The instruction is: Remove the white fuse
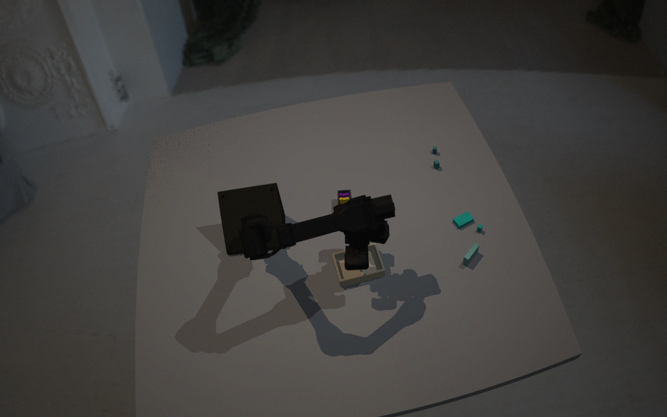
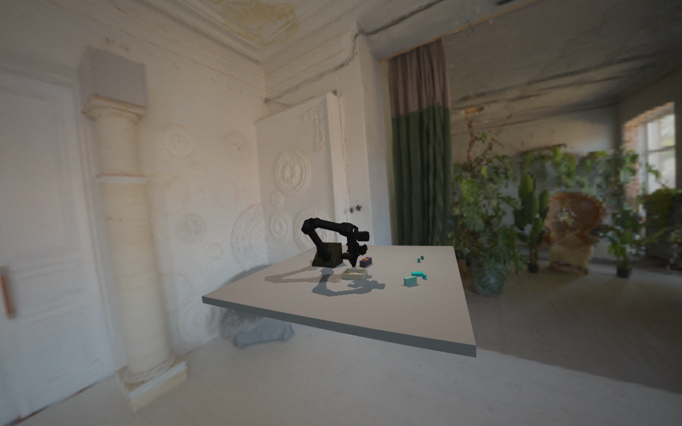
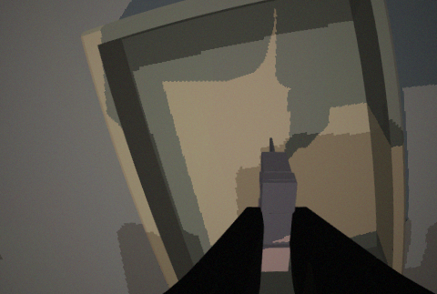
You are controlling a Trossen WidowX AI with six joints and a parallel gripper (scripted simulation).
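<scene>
Fingers of the gripper are pinching the fuse, hanging between them above the tray.

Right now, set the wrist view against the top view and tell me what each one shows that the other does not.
Only the wrist view shows the white fuse pinched between the pincer fingers, hanging over the tray's floor, inside its walls.

Only the top view shows the fuse block behind the arm, with purple and yellow fuses visible, the arm's black base plate, and the teal blocks off to the side. There the arm hides the fuse.

Both show the beige tray directly beneath the pincer, on the table.
</scene>
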